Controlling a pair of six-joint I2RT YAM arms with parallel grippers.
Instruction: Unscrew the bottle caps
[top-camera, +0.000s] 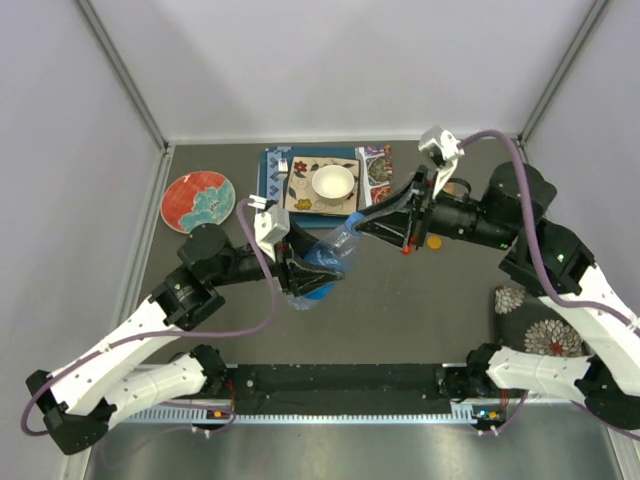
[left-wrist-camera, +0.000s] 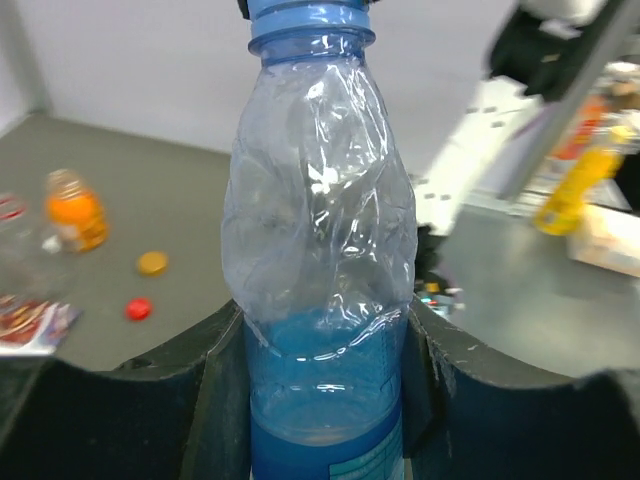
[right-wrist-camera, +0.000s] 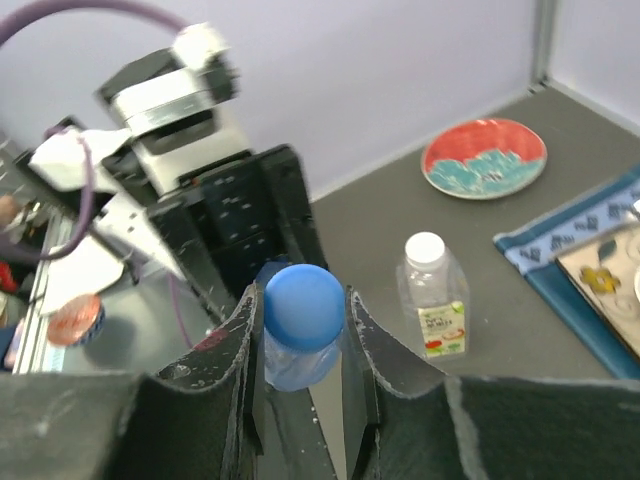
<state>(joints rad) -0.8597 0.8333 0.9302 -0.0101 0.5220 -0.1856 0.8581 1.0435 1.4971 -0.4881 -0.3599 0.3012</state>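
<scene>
Above the middle of the tabletop, the blue-tinted bottle hangs tilted between the two arms, with its neck pointing toward the far right. The left gripper pinches the bottle's lower body, one finger on each side, at the blue label. The clear plastic higher up is crumpled. The right gripper is pressed onto the blue cap from both sides. That cap appears to sit on the bottle's neck, though the left wrist view cuts off there, so I cannot be sure.

On the tabletop, a slim clear bottle stands upright with its white cap on. An orange bottle stands toward the far right, with an orange cap and a red cap lying loose near it. A red plate lies near the far left corner. A white bowl rests on patterned mats at the middle of the far edge.
</scene>
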